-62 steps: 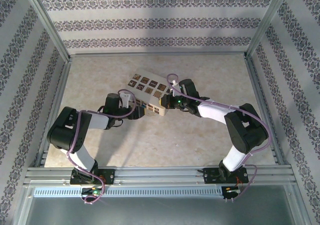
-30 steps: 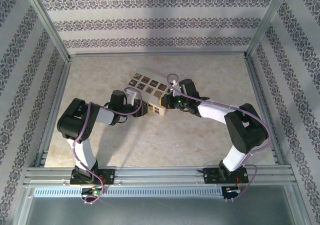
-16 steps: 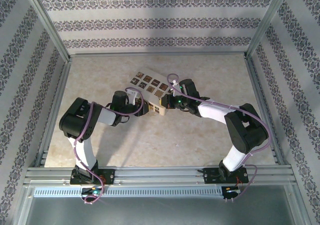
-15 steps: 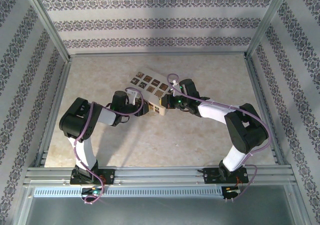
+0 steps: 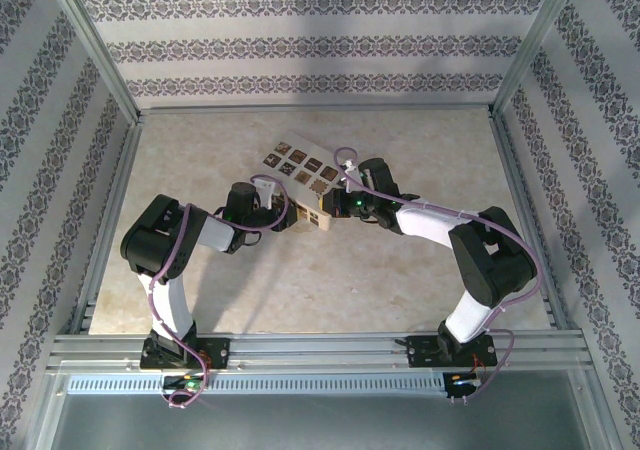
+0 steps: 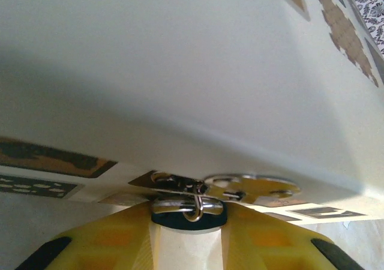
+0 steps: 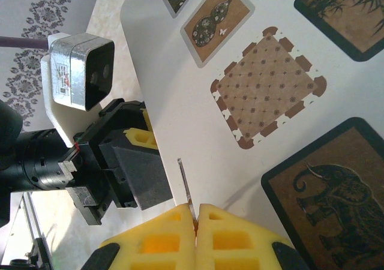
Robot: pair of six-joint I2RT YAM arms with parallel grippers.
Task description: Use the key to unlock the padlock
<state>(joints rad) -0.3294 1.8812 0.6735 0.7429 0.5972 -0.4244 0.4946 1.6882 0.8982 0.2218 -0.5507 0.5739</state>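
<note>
Against the white box (image 6: pixel 180 72), the padlock (image 6: pixel 189 217) sits between left gripper (image 6: pixel 188 223) fingers, grip unclear; right gripper (image 7: pixel 196 209) pinches the key (image 7: pixel 185 183).

Top external: high, behind arm bases, facing down on beige marbled tabletop (image 5: pixel 300 290). Wrist cameras: close, opposite sides of white sticker-covered box (image 5: pixel 297 175), shared by all three.

The box (image 5: pixel 300 170) is sitting on the table (image 5: pixel 400 280), the left gripper (image 5: pixel 285 220) and padlock (image 6: pixel 189 216) lying at its left side, the right gripper (image 5: pixel 334 207) and key (image 7: pixel 185 185) at its right.
</note>
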